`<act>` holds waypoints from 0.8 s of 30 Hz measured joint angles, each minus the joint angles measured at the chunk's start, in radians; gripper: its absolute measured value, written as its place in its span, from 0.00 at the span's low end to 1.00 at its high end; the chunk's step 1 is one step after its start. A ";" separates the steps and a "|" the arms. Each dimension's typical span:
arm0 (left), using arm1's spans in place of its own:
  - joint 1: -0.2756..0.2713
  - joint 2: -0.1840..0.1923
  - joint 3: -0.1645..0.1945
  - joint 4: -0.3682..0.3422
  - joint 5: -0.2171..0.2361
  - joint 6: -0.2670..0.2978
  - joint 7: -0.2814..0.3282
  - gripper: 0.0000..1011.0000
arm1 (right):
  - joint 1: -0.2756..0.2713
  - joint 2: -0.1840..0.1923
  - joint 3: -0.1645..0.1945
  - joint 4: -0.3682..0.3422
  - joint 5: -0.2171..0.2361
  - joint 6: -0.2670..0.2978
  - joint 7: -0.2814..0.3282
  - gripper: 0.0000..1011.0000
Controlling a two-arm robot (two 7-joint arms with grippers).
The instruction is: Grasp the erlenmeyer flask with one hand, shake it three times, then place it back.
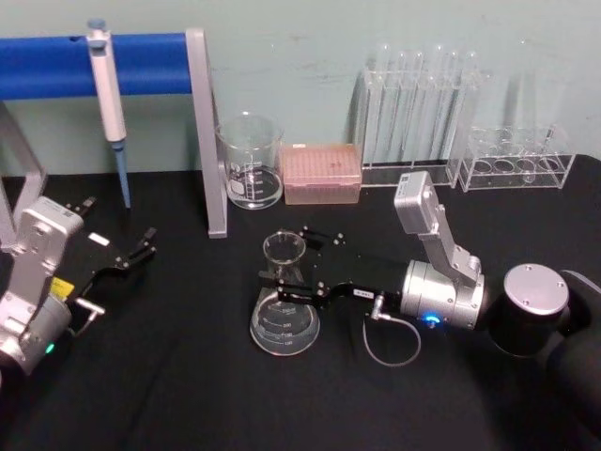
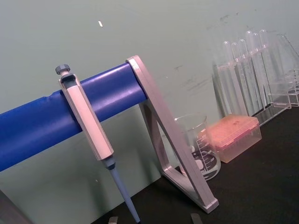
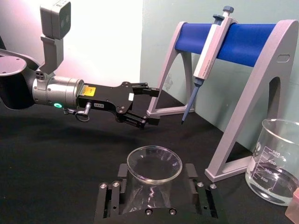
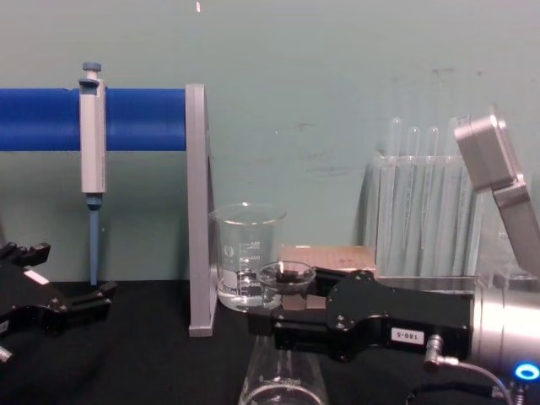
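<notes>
Right end effector (image 1: 287,274) open, narrowly straddling neck of upright erlenmeyer flask (image 1: 285,329); flask axis vertical. Left end effector (image 1: 141,249) open, well left of flask.

My head camera looks down on the surface (image 1: 188,395) from above my right claw (image 1: 286,274). The chest camera looks level across, close by it. My right wrist camera peers over it toward my left claw (image 3: 156,106). The left wrist's faces the beaker (image 2: 203,144), common to all four.
</notes>
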 joint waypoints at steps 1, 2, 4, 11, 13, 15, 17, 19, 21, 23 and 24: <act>0.000 0.000 0.000 0.000 0.000 0.000 0.000 0.99 | 0.000 0.000 0.000 0.000 0.000 0.000 0.000 0.75; 0.000 0.000 0.000 0.000 0.000 0.000 0.000 0.99 | 0.000 0.000 0.000 0.000 0.000 0.000 0.000 0.73; 0.000 0.000 0.000 0.000 0.000 0.000 0.000 0.99 | 0.000 0.000 0.000 0.000 0.000 0.000 0.000 0.66; 0.000 0.000 0.000 0.000 0.000 0.000 0.000 0.99 | 0.000 0.000 0.000 0.000 0.000 0.000 0.000 0.46; 0.000 0.000 0.000 0.000 0.000 0.000 0.000 0.99 | 0.000 0.000 0.000 0.000 0.000 0.000 0.000 0.45; 0.000 0.000 0.000 0.000 0.000 0.000 0.000 0.99 | 0.000 0.000 0.000 0.000 0.000 0.000 0.000 0.45; 0.000 0.000 0.000 0.000 0.000 0.000 0.000 0.99 | 0.000 0.000 0.000 0.000 0.000 0.000 0.000 0.45; 0.000 0.000 0.000 0.000 0.000 0.000 0.000 0.99 | 0.000 0.000 0.000 0.000 0.000 0.000 0.000 0.45; 0.000 0.000 0.000 0.000 0.000 0.000 0.000 0.99 | 0.000 0.000 0.000 0.000 0.000 0.000 0.000 0.45; 0.000 0.000 0.000 0.000 0.000 0.000 0.000 0.99 | 0.000 0.000 0.000 0.000 0.000 0.000 0.000 0.45; 0.000 0.000 0.000 0.000 0.000 0.000 0.000 0.99 | 0.000 0.000 0.000 0.000 0.000 0.000 0.000 0.45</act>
